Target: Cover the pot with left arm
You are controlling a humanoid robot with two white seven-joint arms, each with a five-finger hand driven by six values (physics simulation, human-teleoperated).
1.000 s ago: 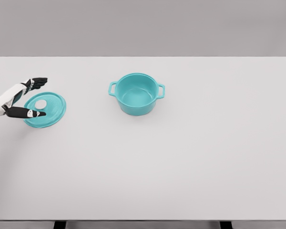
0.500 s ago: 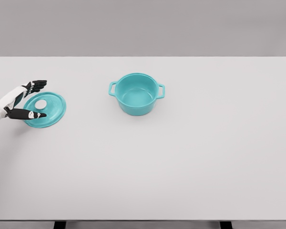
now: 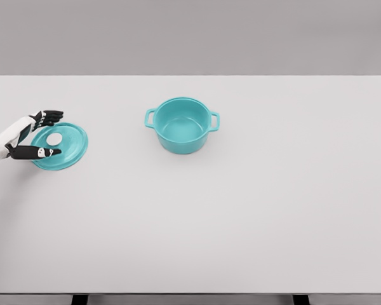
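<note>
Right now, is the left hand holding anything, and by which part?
Nothing held. The left hand is open at the left edge of the round teal lid, thumb over its rim, fingers spread behind; the lid lies flat on the white table.

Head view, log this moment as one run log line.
left hand: open, at lid's left edge | lid: on table | pot: uncovered | right arm: not in view

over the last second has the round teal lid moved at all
No. The round teal lid lies flat in the same spot, left of the teal two-handled pot; the left hand hovers at its left edge, fingers spread.
</note>
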